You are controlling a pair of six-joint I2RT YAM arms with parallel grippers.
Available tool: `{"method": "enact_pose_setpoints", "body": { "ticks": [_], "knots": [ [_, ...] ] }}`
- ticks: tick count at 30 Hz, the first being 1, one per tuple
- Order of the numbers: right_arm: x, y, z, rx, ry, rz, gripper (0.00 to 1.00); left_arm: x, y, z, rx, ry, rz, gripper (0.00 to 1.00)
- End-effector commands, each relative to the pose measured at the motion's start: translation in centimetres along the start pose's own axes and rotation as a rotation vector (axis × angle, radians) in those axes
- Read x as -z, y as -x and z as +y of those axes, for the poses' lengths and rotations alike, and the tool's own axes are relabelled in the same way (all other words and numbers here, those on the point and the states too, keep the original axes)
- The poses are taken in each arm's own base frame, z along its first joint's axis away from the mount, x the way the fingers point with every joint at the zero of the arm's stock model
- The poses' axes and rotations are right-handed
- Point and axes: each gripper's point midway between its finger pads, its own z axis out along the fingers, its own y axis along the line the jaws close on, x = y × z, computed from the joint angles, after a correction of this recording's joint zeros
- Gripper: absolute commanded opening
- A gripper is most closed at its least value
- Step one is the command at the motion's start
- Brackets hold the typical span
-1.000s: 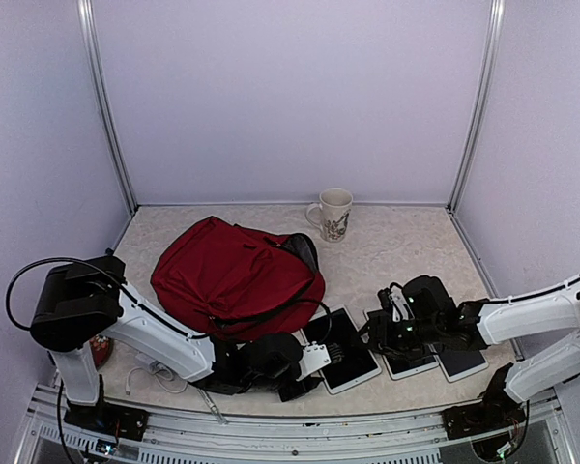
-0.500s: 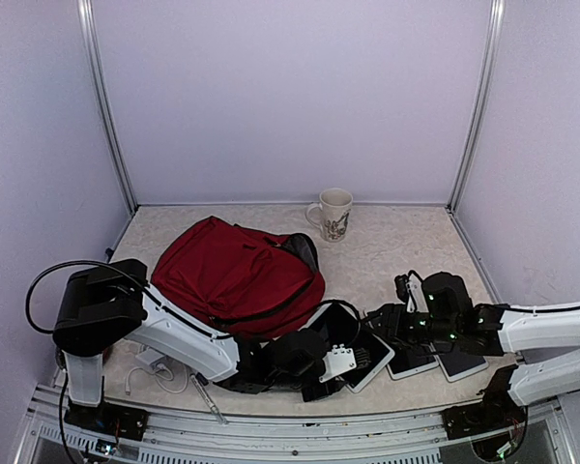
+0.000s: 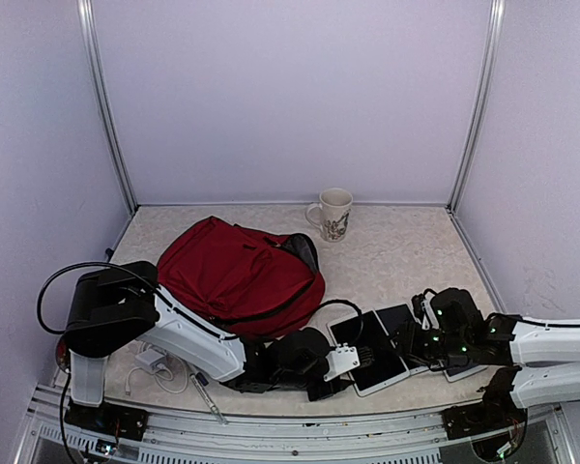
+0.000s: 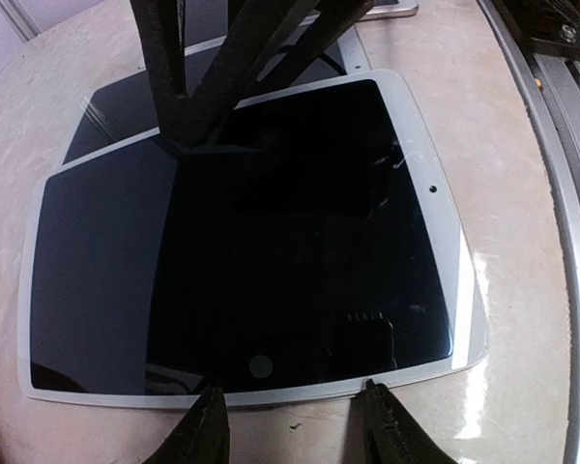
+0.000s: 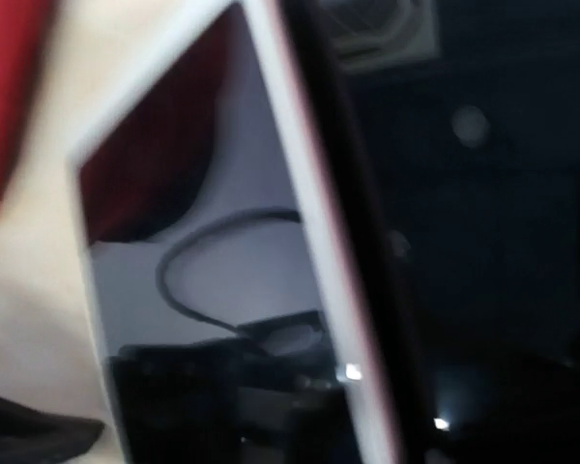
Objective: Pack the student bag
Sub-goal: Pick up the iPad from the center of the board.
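The student bag (image 3: 234,275) is a large dark-red backpack lying left of centre. A white-framed tablet with a black screen (image 3: 375,358) lies flat right of it, and fills the left wrist view (image 4: 251,251). My left gripper (image 3: 353,360) is open, and its two fingertips (image 4: 209,430) rest at the tablet's near edge. My right gripper (image 3: 413,341) is low at the tablet's opposite edge. Its dark fingers (image 4: 222,87) show on that edge in the left wrist view. The right wrist view is blurred and very close to the tablet (image 5: 203,251), so its jaws are hidden.
A patterned mug (image 3: 333,213) stands at the back. A dark tablet (image 3: 398,320) and another white tablet (image 3: 459,369) lie beside the first. A white charger with its cable (image 3: 153,362) lies at front left. The metal rail (image 3: 271,420) runs along the near edge.
My left gripper has slid right along the front, and the white tablet has shifted right with it. My right gripper has drawn back to the right.
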Motion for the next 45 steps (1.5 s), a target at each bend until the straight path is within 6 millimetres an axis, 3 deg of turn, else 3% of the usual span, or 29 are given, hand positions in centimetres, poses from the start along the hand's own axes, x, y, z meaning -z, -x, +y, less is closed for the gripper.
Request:
{"method": "enact_pose_setpoints", "body": {
  "ticks": [1,7,13,16,20,24,28,31,38,40,44,45],
  "knots": [
    [0.2,-5.5,-1.3,-0.018,-0.002,0.265,0.58,-1.7,-6.0,3.0,0.002,0.107,0.166,0.46],
    [0.8,-4.1,-1.6,0.035,-0.084,0.245,0.63,-1.4,-6.3,3.3,0.001,0.114,0.173,0.46],
    [1.4,-4.0,-2.5,0.068,-0.165,0.276,0.72,-1.4,-6.4,3.4,-0.008,0.118,0.181,0.46],
    [1.5,-4.3,-2.1,0.079,-0.141,0.305,0.79,-1.4,-6.4,3.4,-0.011,0.115,0.179,0.46],
    [1.1,-5.0,-1.5,0.064,-0.071,0.343,0.8,-1.4,-6.4,3.3,-0.011,0.11,0.18,0.46],
    [0.8,-4.4,2.3,0.062,0.151,0.322,0.7,-1.5,-6.4,3.0,-0.008,0.096,0.178,0.46],
    [2.1,-3.2,7.1,0.073,0.392,0.284,0.63,-1.7,-6.7,2.9,-0.006,0.095,0.181,0.46],
    [3.1,-2.4,9.3,0.06,0.506,0.255,0.6,-1.8,-7.1,2.8,0.0,0.089,0.185,0.46],
    [2.4,-1.9,8.6,0.05,0.461,0.221,0.46,-1.9,-7.0,2.8,0.006,0.087,0.18,0.46],
    [2.0,-1.6,8.0,0.045,0.407,0.213,0.38,-1.8,-7.0,2.9,0.006,0.09,0.179,0.46],
    [1.1,-0.7,6.2,0.05,0.268,0.176,0.12,-1.4,-6.6,3.2,0.019,0.091,0.163,0.46],
    [0.9,-0.7,5.7,0.048,0.239,0.176,0.11,-1.3,-6.4,3.3,0.025,0.09,0.156,0.46]
  ]
}}
